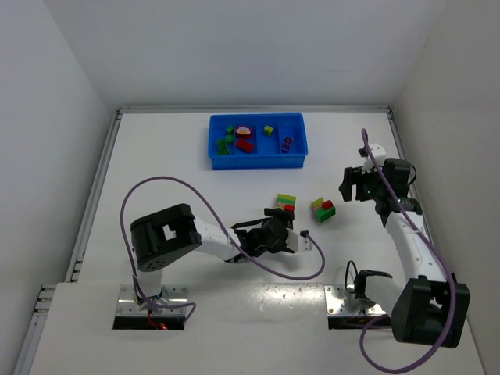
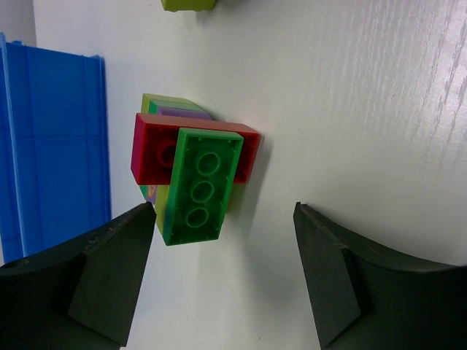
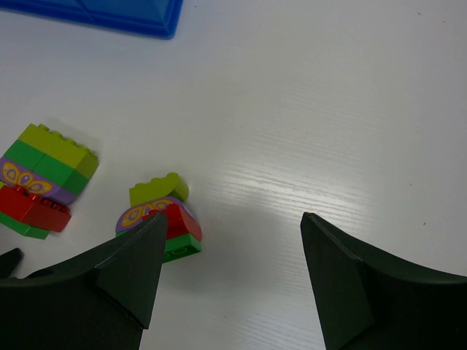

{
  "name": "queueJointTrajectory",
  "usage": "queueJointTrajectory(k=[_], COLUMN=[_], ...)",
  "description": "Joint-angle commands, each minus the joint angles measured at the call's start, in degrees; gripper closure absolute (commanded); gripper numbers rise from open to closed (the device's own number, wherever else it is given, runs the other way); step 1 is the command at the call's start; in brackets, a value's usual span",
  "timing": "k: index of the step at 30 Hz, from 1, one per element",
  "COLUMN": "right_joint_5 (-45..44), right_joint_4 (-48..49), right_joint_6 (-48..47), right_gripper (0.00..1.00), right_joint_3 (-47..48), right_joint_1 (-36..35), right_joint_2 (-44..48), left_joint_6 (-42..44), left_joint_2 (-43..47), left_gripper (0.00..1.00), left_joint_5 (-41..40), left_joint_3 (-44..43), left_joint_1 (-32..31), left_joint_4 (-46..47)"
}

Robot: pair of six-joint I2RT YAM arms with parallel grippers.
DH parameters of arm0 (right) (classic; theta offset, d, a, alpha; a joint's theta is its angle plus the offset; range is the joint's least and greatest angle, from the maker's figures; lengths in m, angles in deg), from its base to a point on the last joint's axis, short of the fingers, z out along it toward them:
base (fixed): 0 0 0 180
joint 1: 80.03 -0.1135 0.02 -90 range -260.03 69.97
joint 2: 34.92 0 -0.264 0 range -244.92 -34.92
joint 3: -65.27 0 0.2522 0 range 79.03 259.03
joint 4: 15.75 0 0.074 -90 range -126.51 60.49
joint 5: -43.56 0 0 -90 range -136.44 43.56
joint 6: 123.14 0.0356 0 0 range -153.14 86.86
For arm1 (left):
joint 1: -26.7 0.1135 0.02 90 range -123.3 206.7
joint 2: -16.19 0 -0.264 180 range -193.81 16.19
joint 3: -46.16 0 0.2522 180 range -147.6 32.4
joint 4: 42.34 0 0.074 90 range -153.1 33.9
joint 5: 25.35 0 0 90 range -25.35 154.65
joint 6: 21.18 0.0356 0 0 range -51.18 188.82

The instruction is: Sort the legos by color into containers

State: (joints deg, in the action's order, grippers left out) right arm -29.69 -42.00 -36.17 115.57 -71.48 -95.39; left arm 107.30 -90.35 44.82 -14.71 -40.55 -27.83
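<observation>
The blue tray (image 1: 297, 160) stands at the back centre; its compartments hold green (image 1: 227, 139), red (image 1: 245, 144), yellow (image 1: 268, 130) and purple (image 1: 287, 144) legos. Two mixed clumps lie on the table: one (image 1: 287, 203) of lime, green, purple and red bricks, and one (image 1: 323, 209) to its right. My left gripper (image 1: 285, 226) is open and empty just short of the first clump (image 2: 193, 175), which lies ahead of the open fingers (image 2: 109, 277). My right gripper (image 1: 355, 183) is open and empty, raised to the right of the second clump (image 3: 160, 219).
The tray's wall (image 2: 58, 146) fills the left of the left wrist view, and its corner (image 3: 109, 14) shows in the right wrist view. A raised rim (image 1: 109, 156) bounds the table's left side. The first clump also shows in the right wrist view (image 3: 44, 182).
</observation>
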Motion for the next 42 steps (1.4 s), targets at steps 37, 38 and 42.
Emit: queueJointTrajectory(k=[37,38,42], right_joint_5=[1.1,1.6,1.6], right_joint_4=[1.5,1.5,1.5], right_joint_6=[-0.4,-0.4,-0.4], right_gripper=[0.26,0.26,0.26], right_joint_3=[0.0,0.0,0.0], right_joint_1=[0.3,0.3,0.3], right_joint_2=[-1.0,-1.0,-1.0], left_joint_6=[1.7,1.7,2.2], left_joint_2=[-3.3,-3.3,-3.3], left_gripper=[0.27,0.32,0.48], left_joint_5=[5.0,5.5,6.1], left_joint_3=[-2.5,-2.5,-2.5], left_joint_1=[5.1,5.1,5.1], left_joint_4=[-1.0,-1.0,-1.0])
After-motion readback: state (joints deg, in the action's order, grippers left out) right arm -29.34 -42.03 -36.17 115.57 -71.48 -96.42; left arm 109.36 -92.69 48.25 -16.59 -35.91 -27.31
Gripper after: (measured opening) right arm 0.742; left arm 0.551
